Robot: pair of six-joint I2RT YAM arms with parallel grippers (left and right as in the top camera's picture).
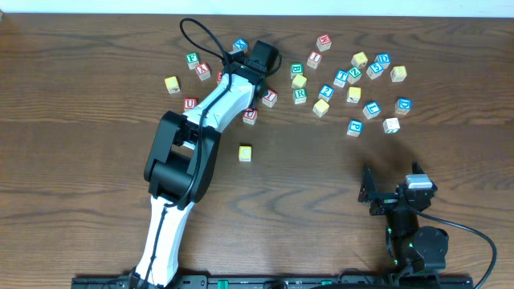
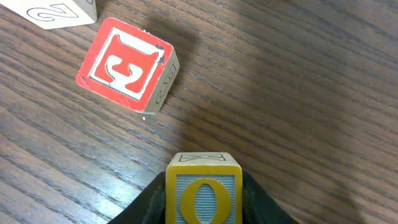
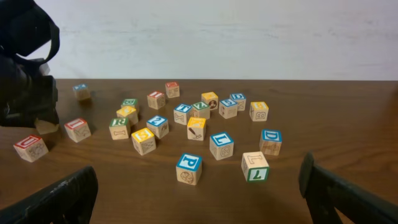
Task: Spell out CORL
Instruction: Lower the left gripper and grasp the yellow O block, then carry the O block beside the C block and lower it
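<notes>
Among the far-left alphabet blocks (image 1: 193,59), we find the left gripper (image 2: 203,183) clamped on the yellow-edged O cube (image 2: 203,199), just beside a red-faced block (image 2: 124,65). The lone yellow cube (image 1: 245,152), likely the row's start, lies back toward the robot, well apart and nearer the left arm. The right gripper (image 3: 199,193) hangs wide open and empty.

1. The O cube (image 2: 203,200) sits between the fingers of the left pincer (image 2: 203,185), touching both.
2. Ahead and left of that pincer, a near cube (image 2: 127,65) lies on the table (image 2: 298,93), with a far cube (image 2: 53,11) beyond it.
3. A lone cube (image 1: 245,152) lies well behind that pincer, beside its arm.
4. A cube cluster (image 3: 199,124) spreads on the table ahead of the right pincer (image 3: 199,196).
</notes>
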